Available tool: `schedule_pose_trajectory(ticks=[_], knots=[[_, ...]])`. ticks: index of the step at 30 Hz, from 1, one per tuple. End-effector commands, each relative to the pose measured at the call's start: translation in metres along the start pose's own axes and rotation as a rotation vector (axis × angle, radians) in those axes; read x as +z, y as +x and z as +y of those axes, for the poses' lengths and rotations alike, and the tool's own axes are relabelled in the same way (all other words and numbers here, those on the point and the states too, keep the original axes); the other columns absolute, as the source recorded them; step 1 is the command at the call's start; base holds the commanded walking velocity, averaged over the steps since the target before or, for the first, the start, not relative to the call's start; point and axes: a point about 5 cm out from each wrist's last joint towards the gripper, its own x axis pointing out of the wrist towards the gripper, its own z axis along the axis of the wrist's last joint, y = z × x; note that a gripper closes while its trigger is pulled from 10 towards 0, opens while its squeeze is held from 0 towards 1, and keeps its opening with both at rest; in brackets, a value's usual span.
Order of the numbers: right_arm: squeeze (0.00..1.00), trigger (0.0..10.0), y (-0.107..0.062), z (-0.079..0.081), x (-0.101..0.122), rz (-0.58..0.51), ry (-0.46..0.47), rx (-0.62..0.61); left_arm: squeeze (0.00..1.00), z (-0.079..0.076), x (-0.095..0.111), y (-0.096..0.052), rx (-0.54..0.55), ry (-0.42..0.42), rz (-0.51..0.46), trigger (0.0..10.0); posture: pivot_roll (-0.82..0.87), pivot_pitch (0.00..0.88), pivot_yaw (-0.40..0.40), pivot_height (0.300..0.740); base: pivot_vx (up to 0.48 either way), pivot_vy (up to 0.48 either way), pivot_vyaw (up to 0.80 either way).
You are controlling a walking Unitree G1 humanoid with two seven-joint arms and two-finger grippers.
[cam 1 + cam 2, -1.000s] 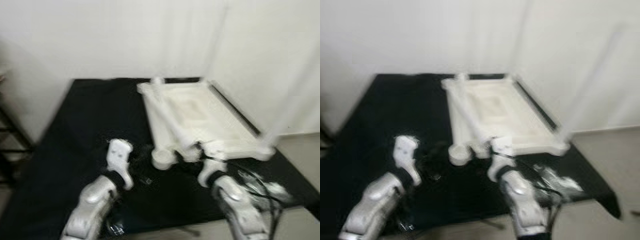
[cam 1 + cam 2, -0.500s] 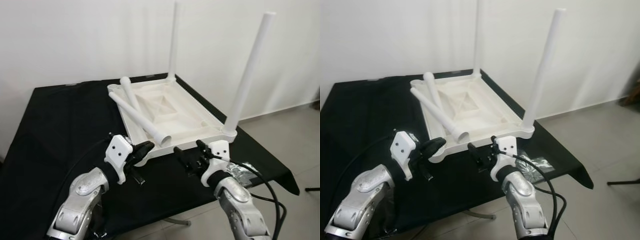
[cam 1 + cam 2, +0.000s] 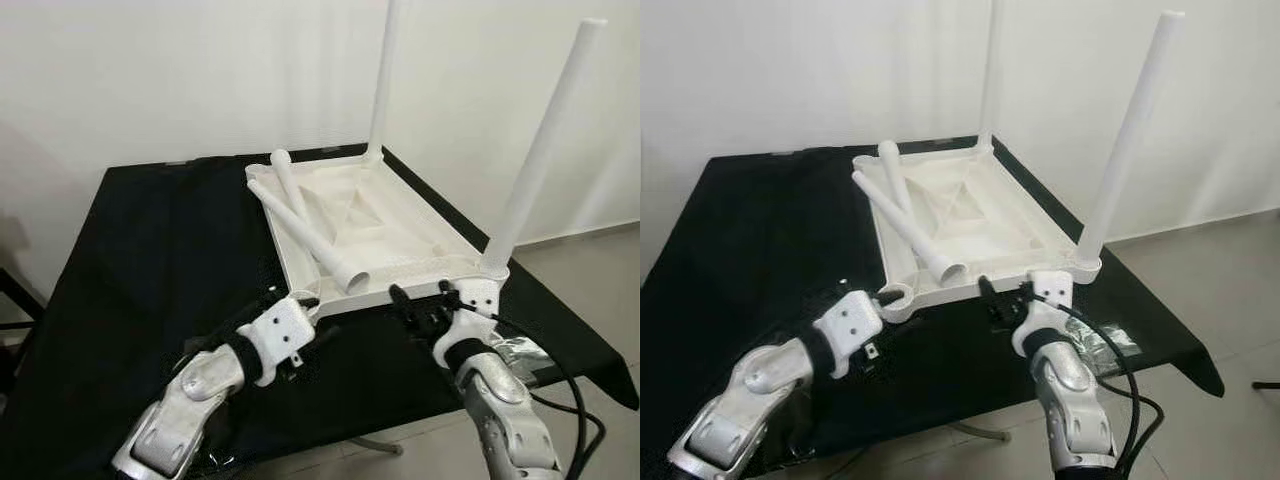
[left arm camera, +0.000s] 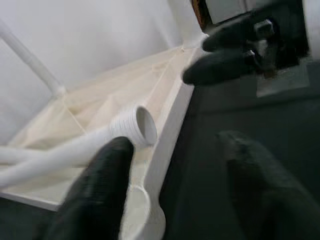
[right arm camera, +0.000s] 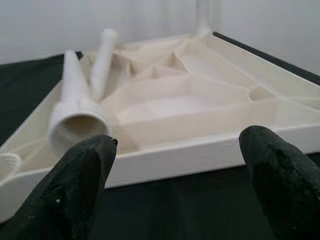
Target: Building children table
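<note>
My left gripper [image 4: 170, 185] and right gripper [image 5: 175, 175] both spread wide before the upturned table [image 3: 400, 215] — I'd take the loose leg [image 3: 310, 240] near its threaded end, squarely.

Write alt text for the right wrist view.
An upturned white tabletop lies on black cloth, seen between the open right gripper. Two loose legs rest inside it, and one fitted leg stands at the far corner.
</note>
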Motion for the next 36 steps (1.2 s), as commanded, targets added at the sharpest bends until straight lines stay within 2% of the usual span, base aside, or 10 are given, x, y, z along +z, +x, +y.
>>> schedule_pose_trajectory(ticks=[1,6,9,11,12,20,22,30,31,36], knots=[[0.00,10.0,0.001,-0.008,0.001,0.001,-0.010,-0.037,1.00,-0.001,-0.003,0.005,0.005,0.008,0.035,10.0,-0.08,0.000,0.010,0.740,0.000,0.000,0.00],[0.00,10.0,0.002,-0.016,0.000,0.025,-0.025,-0.093,1.00,0.004,-0.002,0.014,0.045,0.015,0.061,10.0,-0.08,0.000,0.016,0.740,0.000,0.000,0.00],[0.00,10.0,0.008,-0.020,0.005,0.032,0.141,-0.161,1.00,0.009,-0.003,0.017,0.098,0.009,0.088,10.0,-0.09,0.000,0.020,0.740,0.000,0.000,0.00],[0.00,10.0,0.010,-0.021,0.010,0.016,0.122,-0.159,1.00,0.011,-0.003,0.017,0.112,0.001,0.095,10.0,-0.08,0.000,0.016,0.740,0.000,0.000,0.00],[0.00,10.0,0.013,-0.023,0.018,-0.010,0.095,-0.165,0.00,0.013,-0.005,0.018,0.130,-0.025,0.111,10.0,-0.08,0.000,0.016,0.740,0.000,0.000,0.00],[0.00,10.0,0.012,-0.035,0.020,-0.005,0.081,-0.262,0.00,0.008,-0.005,0.022,0.117,-0.075,0.122,10.0,-0.09,0.000,0.023,0.740,0.000,0.000,0.00],[0.00,10.0,0.014,-0.043,0.016,0.037,0.143,-0.334,0.00,0.006,-0.006,0.024,0.108,-0.070,0.126,10.0,-0.09,0.000,0.026,0.740,0.000,0.000,0.00],[0.00,10.0,0.041,-0.029,0.037,-0.019,0.117,-0.216,0.00,0.006,-0.008,0.024,0.123,-0.051,0.150,10.0,-0.09,0.000,0.027,0.740,0.000,0.000,0.00],[0.00,10.0,0.050,-0.019,0.036,0.027,0.021,-0.173,0.00,0.007,-0.009,0.023,0.126,-0.041,0.163,10.0,-0.08,0.000,0.025,0.740,0.000,0.000,0.00],[0.00,10.0,0.063,-0.012,0.034,0.108,-0.093,-0.158,0.00,0.011,-0.011,0.020,0.140,-0.027,0.176,10.0,-0.07,0.000,0.021,0.740,0.000,0.000,0.00]])
